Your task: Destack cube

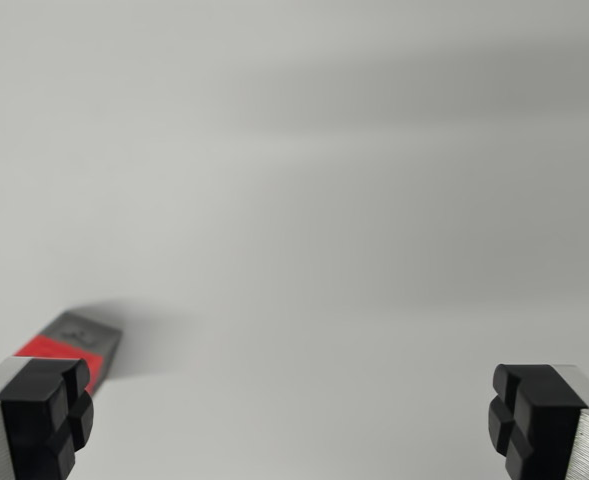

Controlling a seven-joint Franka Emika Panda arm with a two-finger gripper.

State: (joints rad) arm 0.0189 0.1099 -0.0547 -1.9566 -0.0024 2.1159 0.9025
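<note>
The plain pale grey table fills nearly all of my wrist view, bare and blurred, with only soft shadow bands across it; none of its edges or corners show, so I cannot place anything against them. The one task thing I see is a small block with a red face and a dark grey top, low at the wrist view's left, partly hidden behind my left finger pad. Whether it is one cube or a stack I cannot tell. My gripper is empty, its black rubber-padded fingers spread wide apart, with only table between them. I judge the cube light, rigid and hard-sided, probably smooth plastic or painted wood, unlikely to deform or break. I would take it across two opposite flat side faces, squarely, so it cannot twist out.
</note>
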